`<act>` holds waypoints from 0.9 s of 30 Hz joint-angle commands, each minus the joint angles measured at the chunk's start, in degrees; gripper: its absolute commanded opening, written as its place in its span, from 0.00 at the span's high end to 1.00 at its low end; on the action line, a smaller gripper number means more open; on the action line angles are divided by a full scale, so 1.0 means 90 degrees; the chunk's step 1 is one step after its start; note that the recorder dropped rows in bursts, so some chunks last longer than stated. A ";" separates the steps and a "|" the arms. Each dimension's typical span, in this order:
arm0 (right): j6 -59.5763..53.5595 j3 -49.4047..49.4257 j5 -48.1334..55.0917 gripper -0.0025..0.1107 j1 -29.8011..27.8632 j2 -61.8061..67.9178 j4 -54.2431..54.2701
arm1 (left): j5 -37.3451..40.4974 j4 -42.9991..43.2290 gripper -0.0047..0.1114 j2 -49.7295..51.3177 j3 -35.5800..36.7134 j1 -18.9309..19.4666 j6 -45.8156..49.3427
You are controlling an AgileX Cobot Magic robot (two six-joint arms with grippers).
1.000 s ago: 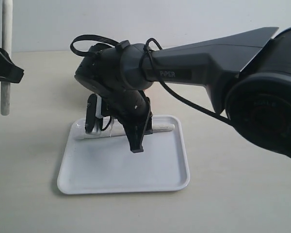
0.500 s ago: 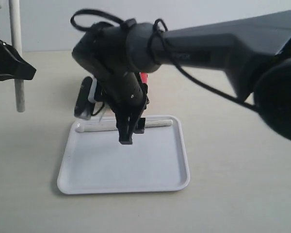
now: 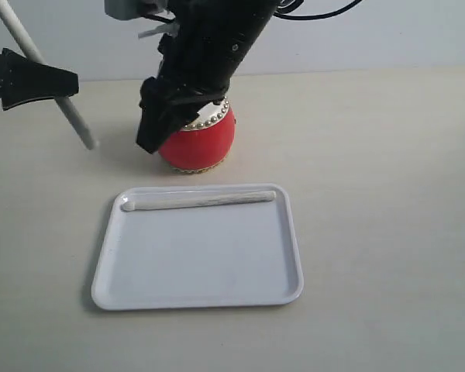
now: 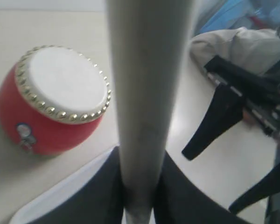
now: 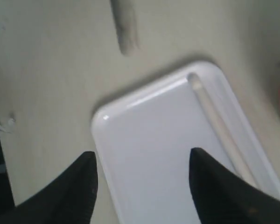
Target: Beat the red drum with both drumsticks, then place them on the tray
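The left end effector [image 3: 60,80] is clenched on one drumstick [image 3: 77,124], held tilted; the right end effector [image 5: 142,157] hangs released, empty; the other drumstick [image 3: 198,201] lies in the tray [image 3: 201,260] beside the red drum [image 3: 205,145]; light, stiff, smooth wood probably wants a mid-shaft hold.

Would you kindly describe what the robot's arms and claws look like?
Both claws are matt black. The right claw has two flat fingers tapering to blunt points; the left claw narrows to a wedge. The right arm is dark, smooth and rounded, with thin black cables near it. No markings are readable.
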 commanded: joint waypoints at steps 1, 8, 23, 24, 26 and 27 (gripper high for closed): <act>-0.0489 0.0051 -0.0613 0.49 -0.0031 -0.0071 0.0867 | 0.0552 -0.1021 0.96 0.0596 0.0025 0.0045 0.0287; -0.0432 0.0051 -0.1469 0.49 -0.0031 -0.0025 0.1082 | 0.0552 -0.1643 0.96 0.0929 0.0039 0.0032 0.0276; -0.0432 0.0051 -0.1491 0.49 -0.0031 0.0208 0.1086 | 0.0552 -0.1811 0.96 0.0918 0.0039 -0.0772 0.0139; -0.0432 0.0051 -0.1491 0.49 -0.0031 0.0258 0.1086 | 0.0552 -0.1811 0.96 0.0918 0.0039 -0.0785 0.0139; -0.0432 0.0051 -0.1519 0.49 -0.0031 0.0332 0.1073 | 0.0552 -0.1811 0.96 0.0918 0.0039 -0.0787 0.0125; -0.0432 0.0051 -0.1519 0.49 -0.0031 0.0357 0.1089 | 0.0552 -0.1811 0.96 0.0918 0.0039 -0.0787 0.0128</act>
